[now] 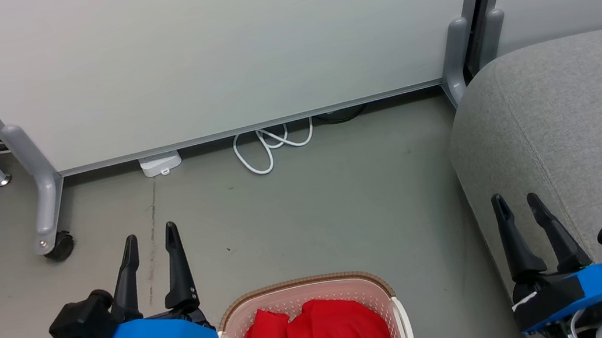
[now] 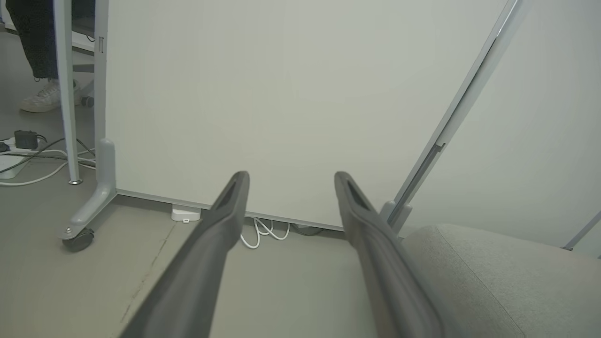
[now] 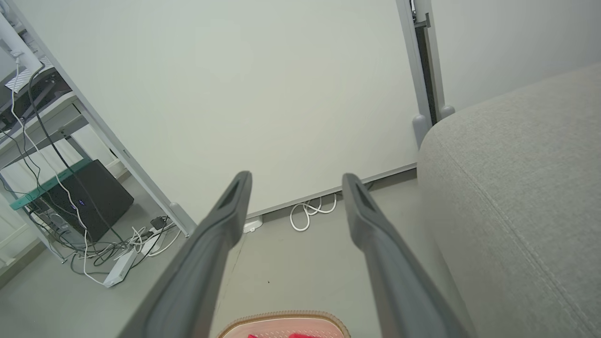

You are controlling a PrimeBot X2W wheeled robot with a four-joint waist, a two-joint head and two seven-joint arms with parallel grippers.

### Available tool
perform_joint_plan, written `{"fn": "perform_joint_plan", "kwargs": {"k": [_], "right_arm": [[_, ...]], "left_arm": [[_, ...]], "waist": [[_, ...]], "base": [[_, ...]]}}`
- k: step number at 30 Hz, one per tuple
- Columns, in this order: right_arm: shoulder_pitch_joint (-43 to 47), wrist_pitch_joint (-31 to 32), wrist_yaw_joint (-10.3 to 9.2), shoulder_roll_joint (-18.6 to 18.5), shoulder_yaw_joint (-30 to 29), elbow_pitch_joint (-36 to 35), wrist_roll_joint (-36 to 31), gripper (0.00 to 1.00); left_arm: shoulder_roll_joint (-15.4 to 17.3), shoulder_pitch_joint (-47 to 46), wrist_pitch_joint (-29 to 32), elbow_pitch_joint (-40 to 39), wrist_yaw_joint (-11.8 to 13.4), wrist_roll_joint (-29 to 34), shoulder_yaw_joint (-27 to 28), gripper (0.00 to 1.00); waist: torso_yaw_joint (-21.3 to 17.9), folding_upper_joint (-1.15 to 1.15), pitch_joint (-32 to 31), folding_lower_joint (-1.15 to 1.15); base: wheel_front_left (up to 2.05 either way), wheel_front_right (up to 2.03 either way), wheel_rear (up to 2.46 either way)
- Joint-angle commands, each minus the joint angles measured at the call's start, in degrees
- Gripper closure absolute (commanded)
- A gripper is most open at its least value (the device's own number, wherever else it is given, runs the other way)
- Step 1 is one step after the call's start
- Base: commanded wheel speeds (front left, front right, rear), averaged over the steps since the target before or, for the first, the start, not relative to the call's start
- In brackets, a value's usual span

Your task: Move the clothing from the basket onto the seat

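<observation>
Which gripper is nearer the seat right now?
Right. The right gripper hovers open at the seat's edge, its fingers overlapping the cushion in the head view. The left gripper, also open, is on the far side of the basket, over the floor.

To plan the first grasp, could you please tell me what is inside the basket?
Red clothing with some black marks lies in the basket; its base is covered.
</observation>
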Motion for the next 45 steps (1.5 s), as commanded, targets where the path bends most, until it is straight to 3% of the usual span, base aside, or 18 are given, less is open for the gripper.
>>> {"fn": "perform_joint_plan", "kwargs": {"k": [1,27,45], "right_arm": [[-1.2,-0.7,0.11,-0.4,0.1,-0.3,-1.8,0.00],[-1.7,-4.0,0.14,-0.5,0.9,-0.2,-15.3,0.00],[-1.7,-5.9,0.16,-0.5,0.4,0.4,-22.5,0.00]], "left_arm": [[0.5,-1.2,-0.5,-0.3,0.4,1.8,-0.5,0.00],[1.1,-1.9,-3.9,-0.2,1.8,14.8,-3.4,0.00],[0.5,-1.7,-5.7,1.0,0.8,20.9,-3.5,0.00]], "waist": [[0.1,0.00,0.0,0.00],[0.3,0.00,1.0,0.00],[0.6,0.00,1.4,0.00]], "base": [[0.00,0.00,0.00],[0.00,0.00,0.00],[0.00,0.00,0.00]]}}
